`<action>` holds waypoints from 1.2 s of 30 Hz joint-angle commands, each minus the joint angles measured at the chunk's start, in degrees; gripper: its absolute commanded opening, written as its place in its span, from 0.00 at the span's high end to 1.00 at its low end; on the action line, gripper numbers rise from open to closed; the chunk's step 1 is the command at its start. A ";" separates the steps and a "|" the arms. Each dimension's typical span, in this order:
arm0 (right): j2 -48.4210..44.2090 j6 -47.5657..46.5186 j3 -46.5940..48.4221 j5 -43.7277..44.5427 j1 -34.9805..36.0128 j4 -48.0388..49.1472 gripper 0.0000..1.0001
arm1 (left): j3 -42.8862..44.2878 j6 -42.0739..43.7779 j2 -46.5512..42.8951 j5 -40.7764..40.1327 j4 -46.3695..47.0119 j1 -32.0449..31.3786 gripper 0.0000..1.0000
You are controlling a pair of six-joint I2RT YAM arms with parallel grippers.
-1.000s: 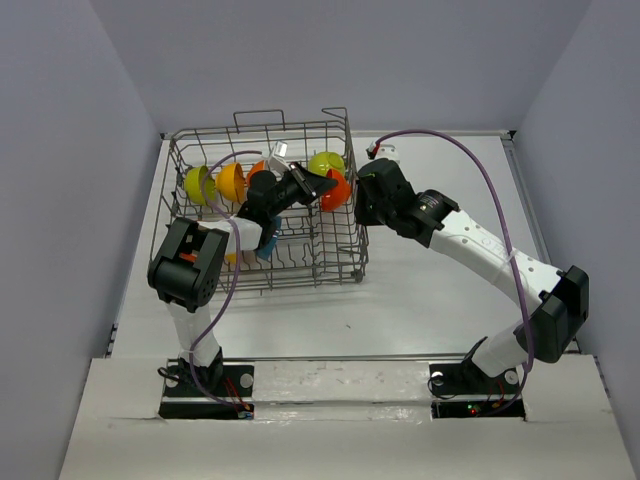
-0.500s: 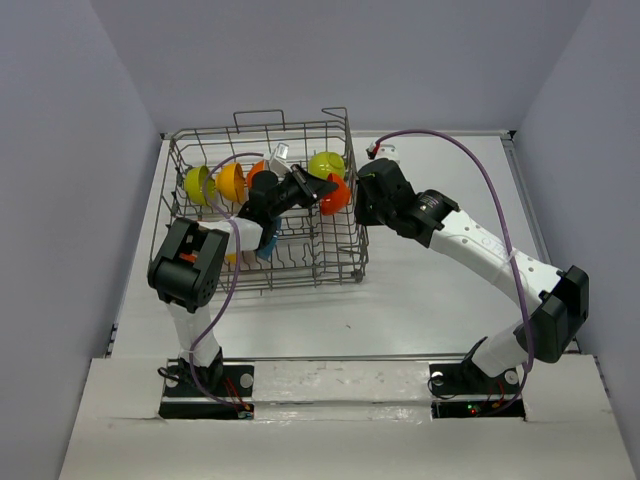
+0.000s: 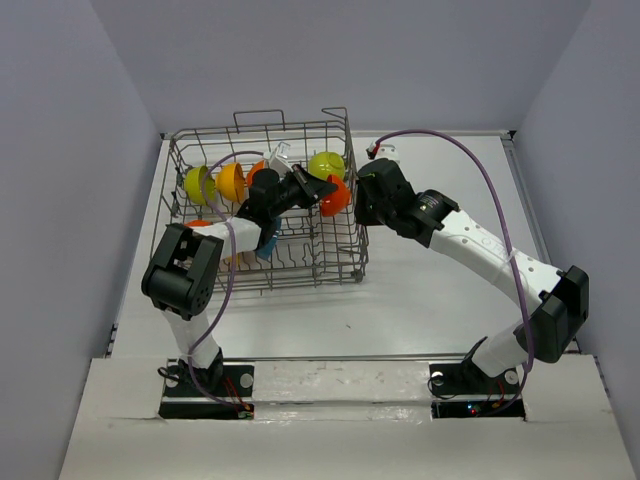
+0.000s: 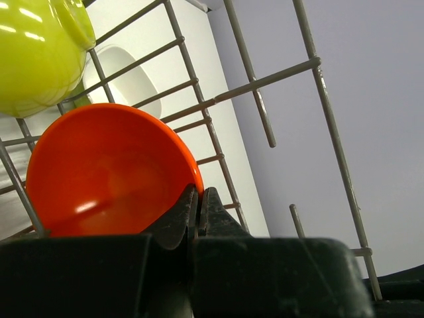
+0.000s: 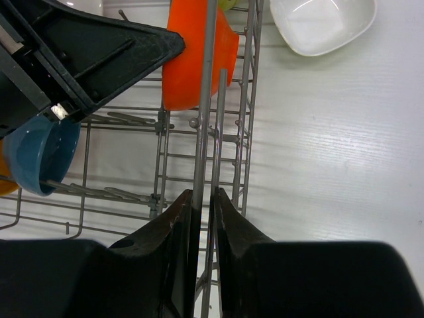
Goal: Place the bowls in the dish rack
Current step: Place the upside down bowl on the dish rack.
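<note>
The grey wire dish rack (image 3: 300, 262) stands at the back left. Several bowls stand in it: lime green (image 3: 197, 184), orange-yellow (image 3: 231, 181), another lime green (image 3: 326, 163) and teal (image 3: 266, 245). My left gripper (image 3: 325, 188) reaches inside the rack and is shut on the rim of a red-orange bowl (image 4: 106, 172) by the right wall, below the lime green bowl (image 4: 40, 53). My right gripper (image 5: 202, 193) is shut on the rack's right wall wire (image 5: 207, 99) from outside. A white bowl (image 5: 321, 23) lies on the table outside the rack.
The white bowl (image 3: 385, 150) sits close behind my right wrist. The rack's tall wires (image 4: 265, 79) surround my left gripper. Side walls close in the table at left and right. The right arm's purple cable (image 3: 470, 160) arcs over the table.
The left arm's elbow has dropped a little to the left, uncovering an orange bowl at the rack's left. Both grippers and the held bowl have hardly moved.
</note>
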 commanded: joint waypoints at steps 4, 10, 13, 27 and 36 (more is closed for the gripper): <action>0.99 -0.53 1.41 -1.39 0.93 1.27 0.90 | 1.62 4.16 -5.00 -2.88 -1.55 0.19 0.97; 0.91 -0.62 1.24 -1.30 0.93 1.36 0.90 | 1.71 4.95 -5.27 -3.58 -3.31 0.19 0.96; 0.99 -0.71 1.24 -1.39 0.93 1.36 0.90 | 2.15 5.48 -5.53 -4.11 -4.71 0.19 0.96; 1.43 -0.80 1.50 -1.47 0.93 1.36 0.90 | 3.20 8.64 -7.20 -6.66 -10.60 0.19 0.96; 1.43 -0.88 1.59 -1.39 0.93 1.27 0.91 | 3.64 9.96 -7.64 -8.42 -13.68 0.19 0.96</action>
